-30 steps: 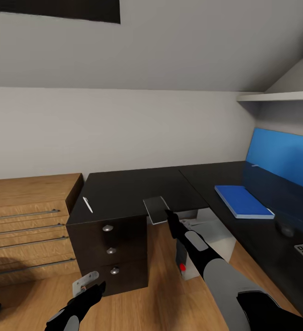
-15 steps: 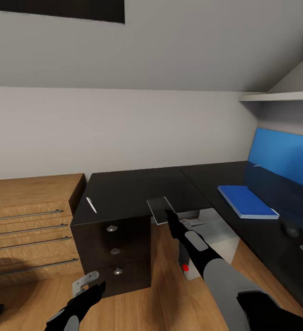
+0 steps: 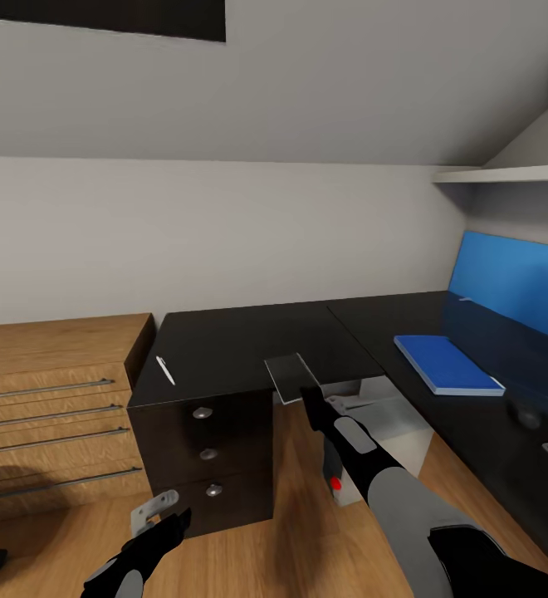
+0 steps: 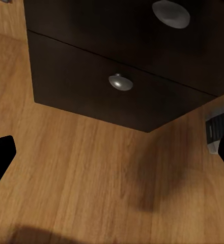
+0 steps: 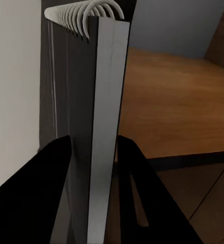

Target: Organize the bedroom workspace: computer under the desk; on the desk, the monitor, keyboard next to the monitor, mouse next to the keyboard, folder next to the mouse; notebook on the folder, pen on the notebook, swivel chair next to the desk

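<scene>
the left claw [image 3: 168, 522] is hanging low and open over the floor [image 3: 249, 556], one pen [image 3: 165, 370] is lying on the tabletop [image 3: 232, 340], the right claw [image 3: 307, 394] is reaching forward gripping one notebook [image 3: 289, 376], and one folder [image 3: 447, 363] is lying farther right.

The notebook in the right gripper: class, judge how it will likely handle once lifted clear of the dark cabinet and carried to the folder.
The notebook probably stays fairly stiff: its cover edge looks straight between the right gripper fingers. It seems thin and light, so an easy carry. Spiral-bound and pinched near one edge, it may swing or fan open before reaching the folder.
</scene>
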Available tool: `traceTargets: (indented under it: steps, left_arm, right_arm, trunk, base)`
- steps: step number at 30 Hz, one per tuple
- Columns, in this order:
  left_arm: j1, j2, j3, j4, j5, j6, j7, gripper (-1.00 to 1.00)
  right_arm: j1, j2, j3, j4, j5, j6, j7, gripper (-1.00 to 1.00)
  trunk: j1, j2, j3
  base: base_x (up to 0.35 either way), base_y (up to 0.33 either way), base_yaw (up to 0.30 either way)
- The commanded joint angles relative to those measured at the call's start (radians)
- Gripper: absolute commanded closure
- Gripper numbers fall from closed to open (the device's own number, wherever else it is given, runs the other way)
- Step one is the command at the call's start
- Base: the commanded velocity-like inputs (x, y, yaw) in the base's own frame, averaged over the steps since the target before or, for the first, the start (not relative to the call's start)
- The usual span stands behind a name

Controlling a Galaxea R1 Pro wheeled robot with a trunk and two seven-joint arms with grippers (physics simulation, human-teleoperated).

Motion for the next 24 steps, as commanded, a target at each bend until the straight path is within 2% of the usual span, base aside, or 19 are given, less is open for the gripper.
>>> traceTargets:
  steps: [1,5,10,12,18,20,24]
  left_arm:
    - [0.0,0.0,-0.001,-0.002,0.011,0.002,0.009,-1.0]
    - [0.0,0.0,-0.001,-0.002,0.011,0.002,0.009,-1.0]
    - [0.0,0.0,-0.001,-0.002,0.011,0.002,0.01,-1.0]
    - [0.0,0.0,-0.001,-0.002,0.011,0.002,0.012,-1.0]
    - [0.0,-0.001,-0.001,-0.001,0.011,0.002,0.012,-1.0]
    - [0.0,-0.001,-0.001,0.0,0.011,0.002,0.013,-1.0]
    - [0.0,0.0,-0.001,0.012,0.011,0.002,0.013,-1.0]
  right_arm:
    - [-0.001,0.0,0.002,0.001,-0.008,0.001,0.001,1.0]
    - [-0.001,0.0,0.002,0.001,-0.008,0.001,0.001,1.0]
    - [-0.001,0.0,0.002,-0.005,-0.004,-0.002,0.01,1.0]
    - [-0.001,0.0,0.002,-0.007,-0.003,-0.003,0.052,1.0]
    - [-0.001,0.0,0.006,-0.011,0.006,-0.005,0.117,1.0]
    - [-0.001,0.0,0.026,-0.019,0.016,-0.007,0.155,1.0]
    - [-0.001,0.0,0.04,-0.049,0.021,-0.008,0.195,1.0]
  trunk:
    - [0.0,0.0,-0.001]
    - [0.0,0.0,-0.001]
    - [-0.019,0.035,0.015]
    - [-0.027,0.049,0.021]
    - [-0.05,0.091,0.04]
    - [-0.058,0.105,0.046]
    - [-0.073,0.133,0.058]
  base:
    - [0.0,0.0,0.0]
    - [0.0,0.0,0.0]
    - [0.0,0.0,0.0]
    - [0.0,0.0,0.0]
    - [0.0,0.0,0.0]
    - [0.0,0.0,0.0]
    - [0.0,0.0,0.0]
